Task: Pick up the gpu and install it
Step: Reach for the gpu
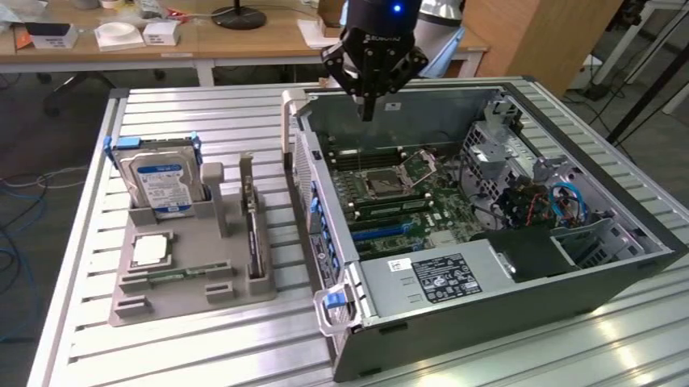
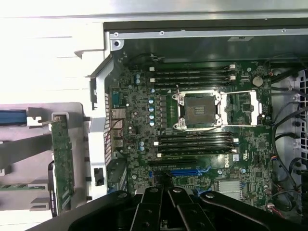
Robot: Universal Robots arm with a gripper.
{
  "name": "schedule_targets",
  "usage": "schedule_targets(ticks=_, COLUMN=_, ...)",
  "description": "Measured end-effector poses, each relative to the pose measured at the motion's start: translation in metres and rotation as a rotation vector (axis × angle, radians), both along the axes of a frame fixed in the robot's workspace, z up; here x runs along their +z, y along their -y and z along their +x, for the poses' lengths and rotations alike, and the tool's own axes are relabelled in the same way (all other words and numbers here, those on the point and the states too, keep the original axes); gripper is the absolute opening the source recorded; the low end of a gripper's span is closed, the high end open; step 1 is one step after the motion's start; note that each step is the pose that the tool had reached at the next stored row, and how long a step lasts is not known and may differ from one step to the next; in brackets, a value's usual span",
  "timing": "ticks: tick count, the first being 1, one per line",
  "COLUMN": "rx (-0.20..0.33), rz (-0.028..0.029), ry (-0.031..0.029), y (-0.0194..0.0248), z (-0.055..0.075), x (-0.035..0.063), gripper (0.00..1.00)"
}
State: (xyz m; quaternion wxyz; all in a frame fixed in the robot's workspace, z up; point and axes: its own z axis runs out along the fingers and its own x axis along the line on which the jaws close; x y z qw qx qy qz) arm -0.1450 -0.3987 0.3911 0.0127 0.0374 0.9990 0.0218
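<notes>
now gripper [image 1: 367,111] closed, empty, above open case [image 1: 506,298] (over motherboard [image 1: 431,201]); gpu [image 1: 253,234] upright in grey holder [image 1: 183,302].

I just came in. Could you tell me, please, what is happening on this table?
One robot arm is working over an open computer case. Its gripper hangs shut above the motherboard, near the far wall of the case, and holds nothing. The gpu is not yet picked up: it stands on edge in the grey holder beside the case, on the exterior view's left. A blue-labelled hard drive stands in the same holder.
</notes>
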Motion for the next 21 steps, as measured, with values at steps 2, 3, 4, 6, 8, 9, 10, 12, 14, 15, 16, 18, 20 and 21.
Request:
schedule_targets(ticks=2, rx=0.0, rz=0.0001, ry=0.0, y=0.0, z=-0.004, x=-0.0003, gripper=0.11)
schedule_targets(ticks=3, rx=0.0, rz=0.0, ry=-0.0001, y=0.0, z=-0.006, x=-0.0004, gripper=0.11)
schedule_targets(ticks=4, rx=0.0, rz=-0.0001, ry=0.0, y=0.0, z=-0.008, x=-0.0006, gripper=0.11)
schedule_targets(ticks=6, rx=0.0, rz=0.0, ry=0.0, y=0.0, z=-0.011, x=-0.001, gripper=0.11)
schedule_targets(ticks=8, rx=0.0, rz=0.0, ry=0.0, y=0.0, z=-0.015, x=-0.0013, gripper=0.11)
schedule_targets(ticks=9, rx=0.0, rz=0.0, ry=-0.0001, y=0.0, z=-0.016, x=-0.0014, gripper=0.11)
schedule_targets(ticks=10, rx=0.0, rz=0.0, ry=-0.0001, y=0.0, z=-0.018, x=-0.0016, gripper=0.11)
schedule_targets(ticks=12, rx=0.0, rz=-0.0001, ry=-0.0001, y=0.0, z=-0.021, x=-0.0019, gripper=0.11)
schedule_targets(ticks=14, rx=0.0, rz=0.0, ry=-0.0001, y=0.0, z=-0.024, x=-0.0022, gripper=0.11)
schedule_targets(ticks=15, rx=0.0, rz=0.0, ry=0.0, y=0.0, z=-0.025, x=-0.0023, gripper=0.11)
schedule_targets(ticks=16, rx=0.0, rz=0.0, ry=0.0, y=0.0, z=-0.026, x=-0.0025, gripper=0.11)
schedule_targets(ticks=18, rx=0.0, rz=0.0, ry=0.0, y=0.0, z=-0.029, x=-0.0027, gripper=0.11)
schedule_targets(ticks=20, rx=0.0, rz=0.0, ry=-0.0001, y=0.0, z=-0.033, x=-0.003, gripper=0.11)
schedule_targets(ticks=21, rx=0.0, rz=0.0, ry=0.0, y=0.0, z=-0.035, x=-0.0032, gripper=0.11)
